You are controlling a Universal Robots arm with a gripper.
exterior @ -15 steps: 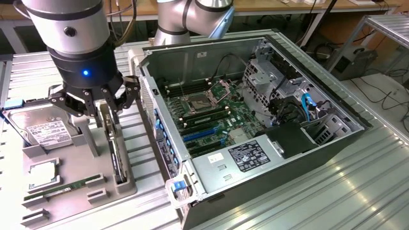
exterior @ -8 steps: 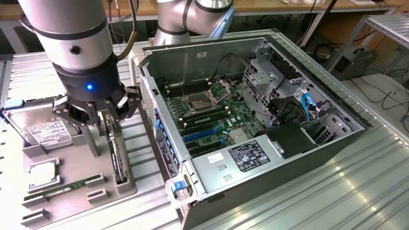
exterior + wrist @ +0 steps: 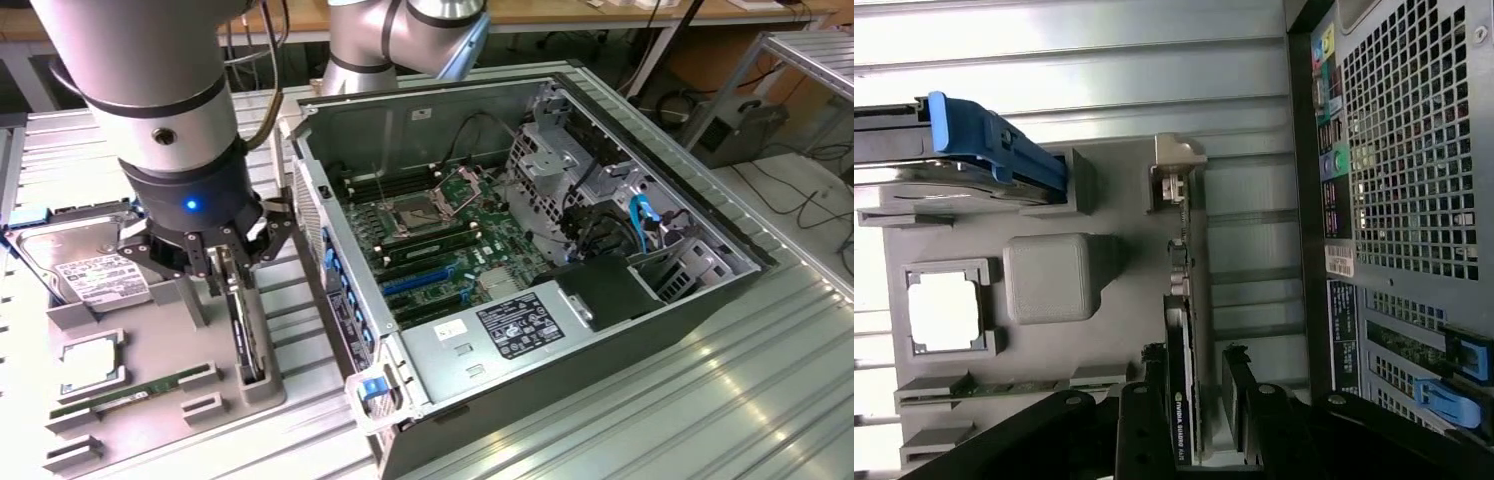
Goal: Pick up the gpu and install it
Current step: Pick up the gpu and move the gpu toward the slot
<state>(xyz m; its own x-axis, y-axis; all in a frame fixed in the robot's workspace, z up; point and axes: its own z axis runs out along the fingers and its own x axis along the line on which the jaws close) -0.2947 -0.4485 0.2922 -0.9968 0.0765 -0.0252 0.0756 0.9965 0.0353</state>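
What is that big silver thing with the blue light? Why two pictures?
It is a robot arm. Its end carries a gripper, like a pinching hand. One picture comes from a camera off to the side, the other from a camera on the arm's wrist. The big open box is a computer case. Beside it a grey tray holds parts: a hard drive, a green memory stick, and the gpu, a thin black card standing on edge. The gripper is open, one finger on each side of the gpu, not squeezing it yet.

Ribbed metal table — wooden bench behind
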